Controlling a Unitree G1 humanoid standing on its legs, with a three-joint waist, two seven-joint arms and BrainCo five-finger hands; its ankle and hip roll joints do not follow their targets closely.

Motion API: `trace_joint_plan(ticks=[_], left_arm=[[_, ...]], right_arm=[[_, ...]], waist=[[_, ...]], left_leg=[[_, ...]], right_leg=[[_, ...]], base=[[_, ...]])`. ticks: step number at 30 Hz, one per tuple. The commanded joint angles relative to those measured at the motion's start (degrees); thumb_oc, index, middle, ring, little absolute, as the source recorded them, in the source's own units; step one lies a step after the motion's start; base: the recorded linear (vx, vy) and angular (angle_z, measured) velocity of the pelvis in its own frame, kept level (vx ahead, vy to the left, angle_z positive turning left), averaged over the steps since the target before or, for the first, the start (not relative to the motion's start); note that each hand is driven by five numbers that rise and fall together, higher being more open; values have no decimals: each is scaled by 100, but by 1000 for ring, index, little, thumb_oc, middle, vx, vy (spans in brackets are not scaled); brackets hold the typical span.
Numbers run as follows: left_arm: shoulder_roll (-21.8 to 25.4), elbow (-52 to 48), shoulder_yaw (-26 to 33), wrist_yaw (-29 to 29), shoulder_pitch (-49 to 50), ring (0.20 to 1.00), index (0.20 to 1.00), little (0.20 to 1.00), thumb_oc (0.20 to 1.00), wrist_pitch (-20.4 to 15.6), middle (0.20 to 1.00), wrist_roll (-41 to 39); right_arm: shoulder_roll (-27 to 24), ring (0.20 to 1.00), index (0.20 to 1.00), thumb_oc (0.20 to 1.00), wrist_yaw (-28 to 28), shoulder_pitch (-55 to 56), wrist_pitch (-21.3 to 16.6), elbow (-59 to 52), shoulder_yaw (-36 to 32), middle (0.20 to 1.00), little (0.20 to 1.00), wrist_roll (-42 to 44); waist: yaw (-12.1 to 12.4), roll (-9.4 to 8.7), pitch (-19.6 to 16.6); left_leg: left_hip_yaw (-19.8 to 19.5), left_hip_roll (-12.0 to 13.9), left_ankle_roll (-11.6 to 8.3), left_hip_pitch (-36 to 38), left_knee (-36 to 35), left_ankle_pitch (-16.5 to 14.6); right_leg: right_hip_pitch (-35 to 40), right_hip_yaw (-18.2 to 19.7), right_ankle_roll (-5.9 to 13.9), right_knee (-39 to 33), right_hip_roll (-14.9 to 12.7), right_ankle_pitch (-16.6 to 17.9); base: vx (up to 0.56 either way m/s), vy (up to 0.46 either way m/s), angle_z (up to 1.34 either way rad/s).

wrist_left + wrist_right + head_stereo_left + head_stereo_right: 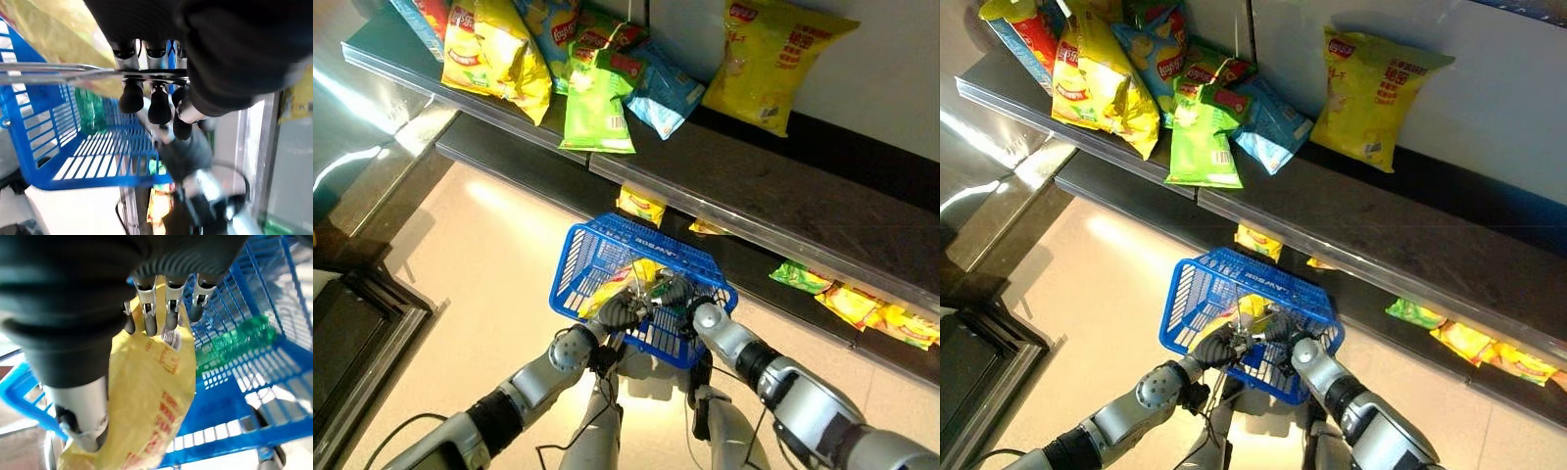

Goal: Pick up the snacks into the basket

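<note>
1. A yellow snack bag [151, 401] lies inside the blue basket [582, 257], over its slatted floor, with a green snack bag [234, 340] in the basket just beside it.
2. My right hand [674, 290] is over the basket's near rim; its fingers [146, 318] are spread open against the top of the yellow snack bag.
3. My left hand [619, 311] is at the same near rim, just beside the right hand, fingers curled round the basket's metal handle [58, 72].
4. The basket hangs above the pale floor [480, 264], in front of the shelf [773, 196].
5. On the shelf beyond the basket lie more bags: a green bag [595, 110], a blue bag [664, 93] and a large yellow bag [769, 59].
6. Further yellow packets [641, 205] sit on the lower tier, just behind the basket.
</note>
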Motion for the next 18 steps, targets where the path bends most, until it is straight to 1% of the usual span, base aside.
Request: trace_joint_plan(ticks=[1,2,3,4,5,6,7,8,9,10,12,13,16,18], left_arm=[[-47,-810,536,121,355,200,200,200,200,-534,200,540],[-49,-772,636,123,413,200,200,200,200,-551,200,530],[-96,-684,658,123,480,200,200,200,200,-547,200,518],[-146,-573,741,152,538,200,200,200,200,-508,200,562],[-174,-537,827,168,604,200,200,200,200,-485,200,575],[-184,-530,929,171,724,200,200,200,200,-469,200,539],[-188,-536,1051,177,830,200,200,200,200,-435,200,553],[-185,-562,1184,182,933,200,200,200,200,-441,200,586],[-189,-574,1185,180,952,200,200,200,200,-437,200,589],[-207,-574,1250,142,1053,200,200,200,200,-423,200,551],[-233,-563,1319,146,1069,200,200,200,200,-412,200,568],[-233,-563,1320,146,1070,200,200,200,200,-412,200,569],[-254,-578,1394,112,1186,200,200,200,200,-421,200,538],[-270,-600,1440,115,1239,200,200,200,200,-419,200,518]], right_arm=[[-461,1000,1000,1000,-599,235,-219,-1139,-189,1000,1000,-1738],[-633,1000,1000,1000,-595,482,-237,-1366,-266,1000,1000,-1956],[-733,1000,1000,1000,-553,633,-166,-1452,-263,1000,1000,-2242],[-900,1000,1000,1000,-614,744,-29,-1583,-281,1000,1000,-2715],[-1026,1000,1000,1000,-635,858,-11,-1768,-305,1000,1000,-3068],[-1194,1000,1000,1000,-564,986,89,-1951,-296,1000,1000,-3534],[-1442,1000,1000,1000,-566,1067,192,-2190,-263,1000,1000,-4198],[-1611,1000,1000,1000,-630,1222,265,-2287,-358,1000,1000,-4577],[-1620,1000,1000,1000,-621,1254,273,-2317,-366,1000,1000,-4598],[-1736,1000,1000,1000,-622,1428,350,-2406,-462,1000,1000,-5022],[-1798,1000,1000,1000,-722,1522,469,-2404,-547,1000,1000,-5356],[-1798,1000,1000,1000,-722,1523,469,-2403,-546,1000,1000,-5357],[-1870,1000,1000,1000,-768,1589,563,-2448,-608,1000,1000,-5726],[-1843,1000,1000,1000,-743,1594,591,-2506,-647,1000,1000,-5743]], waist=[[-173,-250,-264],[-215,-278,-291],[-237,-299,-326],[-266,-323,-362],[-291,-348,-408],[-311,-370,-449],[-333,-387,-475],[-361,-403,-526],[-363,-396,-534],[-396,-426,-590],[-414,-456,-641],[-414,-456,-641],[-437,-475,-698],[-449,-477,-727]], left_leg=[[273,-215,198,48,342,-539],[282,-215,205,41,348,-540],[274,-214,209,46,368,-561],[269,-211,210,94,401,-618],[264,-207,215,93,396,-608],[263,-199,217,124,394,-629],[267,-189,220,189,408,-691],[268,-179,218,206,402,-676],[266,-179,219,213,401,-679],[273,-175,227,261,414,-709],[274,-169,236,310,424,-738],[274,-169,236,311,424,-738],[281,-166,233,330,438,-747],[285,-164,230,329,427,-742]], right_leg=[[384,419,650,-542,-208,24],[386,419,657,-562,-212,57],[403,421,660,-565,-216,56],[473,412,666,-550,-231,14],[495,406,673,-592,-238,47],[539,402,678,-617,-246,47],[604,394,681,-600,-246,-5],[630,385,691,-633,-253,31],[641,381,692,-637,-253,30],[692,401,697,-642,-257,25],[745,406,703,-644,-267,17],[746,406,703,-644,-267,17],[776,415,699,-655,-270,11],[773,417,699,-660,-262,7]], base=[[0,0,0],[0,0,0],[0,0,0],[32,12,2],[43,13,2],[46,14,1],[50,19,2],[38,15,-1],[0,0,0],[0,0,0],[0,0,0],[0,0,0],[1,5,-1],[0,0,0]])
